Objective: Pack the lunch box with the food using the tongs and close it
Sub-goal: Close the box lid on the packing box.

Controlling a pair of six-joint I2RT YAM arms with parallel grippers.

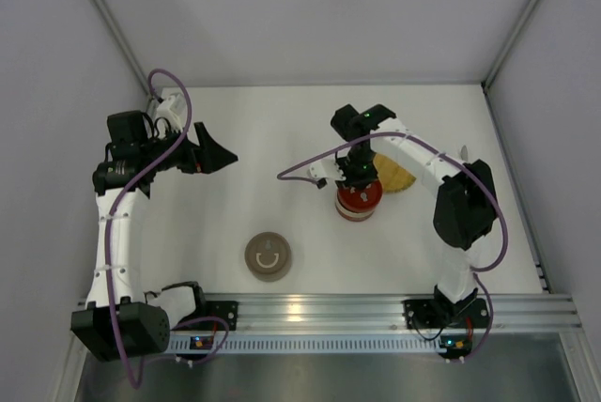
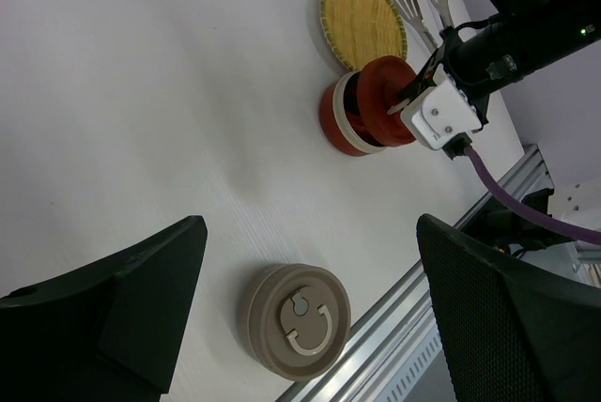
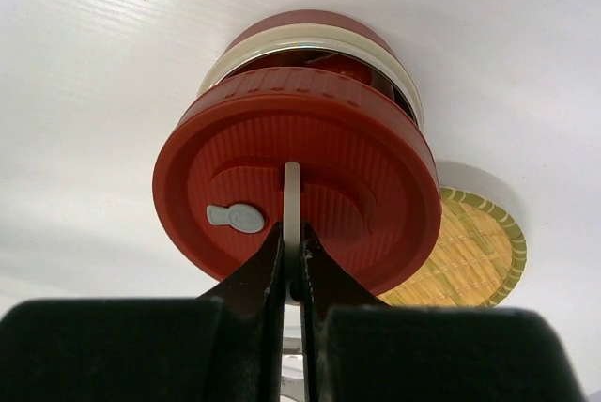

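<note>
The tongs point(image 2: 409, 7) show best in the left wrist view, upper right beside the yellow plate point(image 2: 362, 17), flat heads toward the top edge and long axis slanting down-right until the right arm hides it. The right gripper point(image 3: 292, 233) pinches the thin white tab of the red lid point(image 3: 357, 186), tilted over the lunch box point(image 3: 282, 40), whose contents are hard to make out. The left gripper point(image 2: 310, 224) gapes wide, holding nothing.

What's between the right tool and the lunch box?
The red lid, its pale handle pinched by the right tool, over the lunch box; right wrist view.
</note>
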